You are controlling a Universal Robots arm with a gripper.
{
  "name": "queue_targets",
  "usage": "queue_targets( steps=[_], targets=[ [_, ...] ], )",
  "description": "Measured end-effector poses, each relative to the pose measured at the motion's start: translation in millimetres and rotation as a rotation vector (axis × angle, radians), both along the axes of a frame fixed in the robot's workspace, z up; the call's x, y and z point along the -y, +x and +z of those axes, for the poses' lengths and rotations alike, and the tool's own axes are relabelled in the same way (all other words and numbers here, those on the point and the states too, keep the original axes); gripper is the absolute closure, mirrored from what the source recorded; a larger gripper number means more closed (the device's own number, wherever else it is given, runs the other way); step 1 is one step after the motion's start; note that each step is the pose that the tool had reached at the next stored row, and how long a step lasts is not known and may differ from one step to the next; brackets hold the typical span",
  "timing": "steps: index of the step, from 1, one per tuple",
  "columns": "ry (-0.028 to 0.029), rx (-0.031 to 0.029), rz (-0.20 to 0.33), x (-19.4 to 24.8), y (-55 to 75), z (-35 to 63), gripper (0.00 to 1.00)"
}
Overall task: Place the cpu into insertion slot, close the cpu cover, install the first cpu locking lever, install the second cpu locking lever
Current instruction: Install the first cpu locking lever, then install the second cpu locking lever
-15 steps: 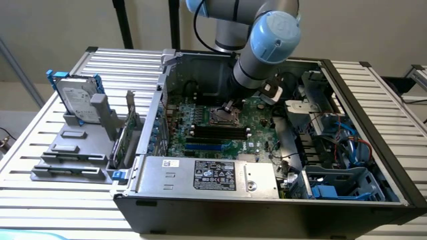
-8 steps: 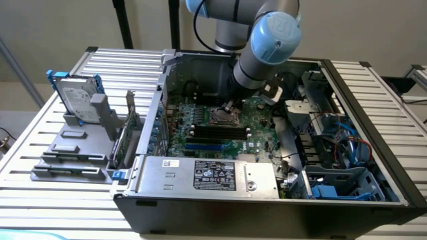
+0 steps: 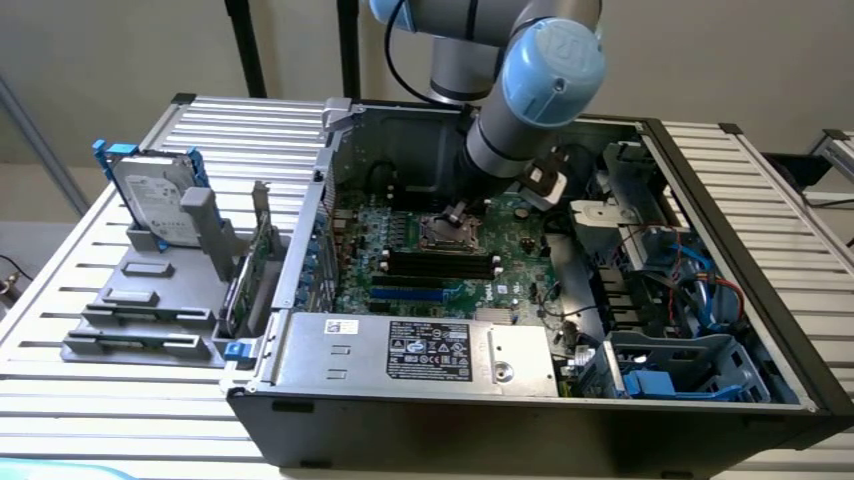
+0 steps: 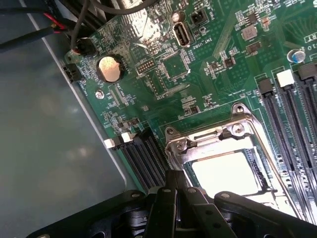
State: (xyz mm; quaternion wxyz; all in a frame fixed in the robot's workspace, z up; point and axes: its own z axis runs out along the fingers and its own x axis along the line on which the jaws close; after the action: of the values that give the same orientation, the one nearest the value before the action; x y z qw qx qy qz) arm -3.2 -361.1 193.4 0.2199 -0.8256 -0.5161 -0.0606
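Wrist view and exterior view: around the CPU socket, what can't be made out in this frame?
- Wrist view: the black gripper body covers the near edge of the silvery square metal cpu cover and part of the pale square cpu.
- Wrist view: whether the jaws are open or shut.
- Exterior view: the grey-and-blue robot arm hangs over the socket; the locking levers are too small to read.

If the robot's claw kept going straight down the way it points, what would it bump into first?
Probably the cpu cover, the shiny metal frame lying over the pale cpu. The claw points at the frame's edge on the green motherboard. How much gap remains is hard to judge.
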Motion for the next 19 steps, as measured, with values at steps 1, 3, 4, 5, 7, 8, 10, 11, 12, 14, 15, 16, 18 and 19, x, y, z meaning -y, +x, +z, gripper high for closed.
queue_targets(
  steps=[1,3,4,5,7,8,10,11,12,14,15,16,18,19],
  targets=[
    [0.0001,0.0002,0.0,0.9,-2.1,0.4,0.89],
    [0.0001,0.0005,0.001,3.0,-7.2,1.3,0.89],
    [0.0001,0.0006,0.001,4.0,-10.0,1.8,0.89],
    [0.0001,0.0007,0.001,5.0,-13.3,2.5,0.89],
    [-0.0001,0.0007,0.001,6.6,-17.7,4.3,0.89],
    [0.0,0.0007,0.001,7.0,-18.8,5.6,0.89],
    [0.0006,0.0008,0.001,7.2,-19.3,6.9,0.89],
    [0.0009,0.0008,0.001,7.1,-19.3,6.9,0.89],
    [0.0015,0.0008,0.001,7.1,-19.3,6.9,0.89],
    [0.002,0.0007,0.001,7.1,-19.3,7.0,0.89],
    [0.002,0.0006,0.001,7.2,-19.3,7.0,0.89],
    [0.0019,0.0006,0.001,7.2,-19.3,7.0,0.89],
    [0.002,0.0006,0.001,7.2,-19.3,7.0,0.89],
    [0.0019,0.0006,0.001,7.2,-19.3,7.0,0.89]
  ],
)
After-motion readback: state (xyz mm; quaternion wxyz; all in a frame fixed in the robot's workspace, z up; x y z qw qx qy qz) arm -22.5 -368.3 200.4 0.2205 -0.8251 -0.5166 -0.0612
